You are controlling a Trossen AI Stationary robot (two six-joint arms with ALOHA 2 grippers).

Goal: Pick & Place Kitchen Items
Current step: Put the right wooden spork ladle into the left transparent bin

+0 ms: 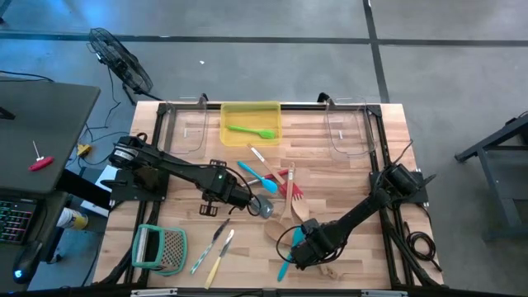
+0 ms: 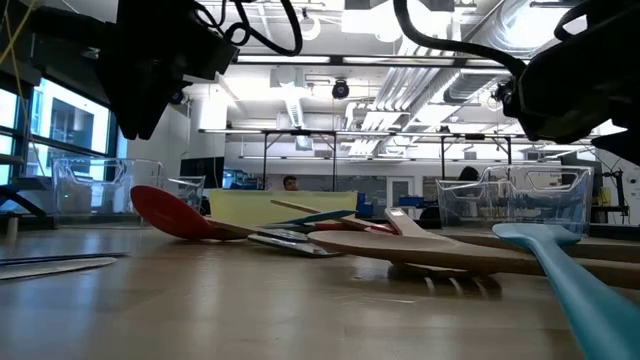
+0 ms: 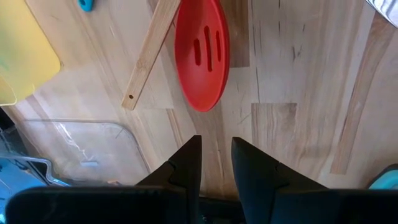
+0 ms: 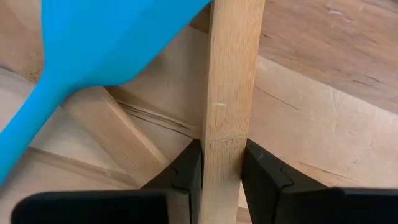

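Several kitchen items lie in a loose pile (image 1: 276,194) mid-table: blue, red and pale wooden utensils. My right gripper (image 1: 299,254) is near the front edge, pointing down and shut on a pale wooden utensil (image 4: 227,74). A blue spatula (image 4: 93,43) lies beside that utensil just beyond the fingers. My left gripper (image 1: 260,205) hovers over the pile's left side. Its fingers (image 3: 189,162) stand a narrow gap apart over bare table, short of a red slotted spoon (image 3: 202,56). A green spatula (image 1: 252,130) lies in the yellow bin (image 1: 250,109). My right gripper pinches the wooden utensil's flat handle (image 4: 222,134) between its two fingers, one on each long edge. The fingers come from above, pointing down, and lie across the handle. The handle lies low over other wooden pieces and the table, with the blue spatula beside it.
Clear tubs stand at the far left (image 1: 188,128) and far right (image 1: 346,128). A green-handled grater (image 1: 161,247) and two slim knives (image 1: 213,252) lie near the front left. A wooden fork (image 2: 420,250) lies in the pile.
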